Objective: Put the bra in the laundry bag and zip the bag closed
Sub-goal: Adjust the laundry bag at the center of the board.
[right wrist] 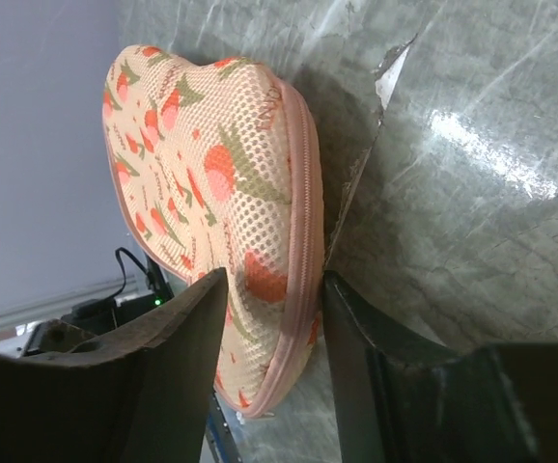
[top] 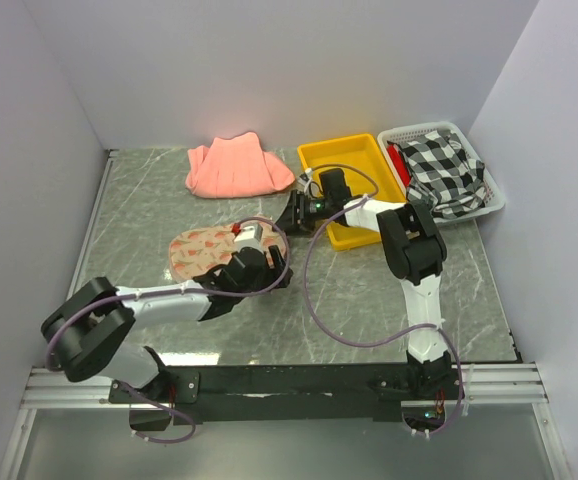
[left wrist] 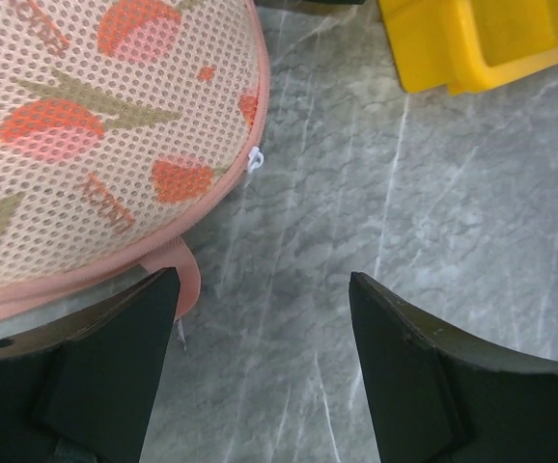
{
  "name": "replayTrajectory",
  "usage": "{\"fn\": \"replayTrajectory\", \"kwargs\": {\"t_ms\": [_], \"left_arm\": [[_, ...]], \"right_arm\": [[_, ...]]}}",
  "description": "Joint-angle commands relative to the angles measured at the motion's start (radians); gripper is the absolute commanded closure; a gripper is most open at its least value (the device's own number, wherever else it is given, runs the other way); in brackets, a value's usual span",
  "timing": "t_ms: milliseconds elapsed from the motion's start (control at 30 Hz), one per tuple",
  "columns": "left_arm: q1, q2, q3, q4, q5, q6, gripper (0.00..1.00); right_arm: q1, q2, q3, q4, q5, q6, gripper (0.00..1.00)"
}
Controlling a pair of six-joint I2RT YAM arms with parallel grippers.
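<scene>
- Lying on the grey marbled counter (top: 139,230) left of centre, the laundry bag (top: 201,250) shows from above as a flat beige shape with red-orange prints.
- Only the top view takes in the surroundings. A salmon-pink folded cloth (top: 237,167) lies behind the bag and a yellow bin (top: 354,175) sits to its right. A white basket (top: 489,205) holding a black-and-white checked cloth (top: 444,170) stands in the far right corner.
- From above, the left fingers (top: 269,265) and the right fingers (top: 296,213) are dark masses at the bag's right end, and their gaps cannot be read there.
- The left wrist view settles one of them. The left fingers (left wrist: 125,367) stand spread wide with mostly bare counter between them, and one tip just overlaps the bag's pink edging (left wrist: 187,280).
- In that same view the bag (left wrist: 96,145) fills the upper left, with a small white tab (left wrist: 255,159) at its rim. A corner of the yellow bin (left wrist: 453,48) sits top right.
- The right wrist view shows what neither other view does. The bag (right wrist: 192,164) is domed mesh rather than flat, and the pink zip (right wrist: 305,174) runs along its rim, looking closed over the stretch in view.
- The right fingers (right wrist: 178,347) stand apart on either side of the bag's near end, with the rim between them. Whether they press it or merely flank it I cannot tell.
- The mesh hides whatever is inside.
</scene>
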Motion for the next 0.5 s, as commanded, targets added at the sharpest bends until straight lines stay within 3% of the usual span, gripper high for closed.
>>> {"fn": "replayTrajectory", "kwargs": {"t_ms": [0, 267, 333, 467], "left_arm": [[-0.004, 0.070, 0.072, 0.075, -0.014, 0.013, 0.23], [-0.007, 0.157, 0.131, 0.115, -0.031, 0.036, 0.25], [-0.007, 0.159, 0.139, 0.112, -0.043, 0.029, 0.24], [-0.007, 0.165, 0.151, 0.097, -0.080, 0.027, 0.25]], "right_arm": [[0.007, 0.015, 0.030, 0.058, -0.031, 0.026, 0.52], [0.013, 0.023, -0.002, 0.107, -0.063, 0.057, 0.55], [0.018, 0.023, -0.005, 0.098, -0.056, 0.051, 0.48], [0.022, 0.014, -0.014, 0.047, -0.011, 0.022, 0.44]]}}
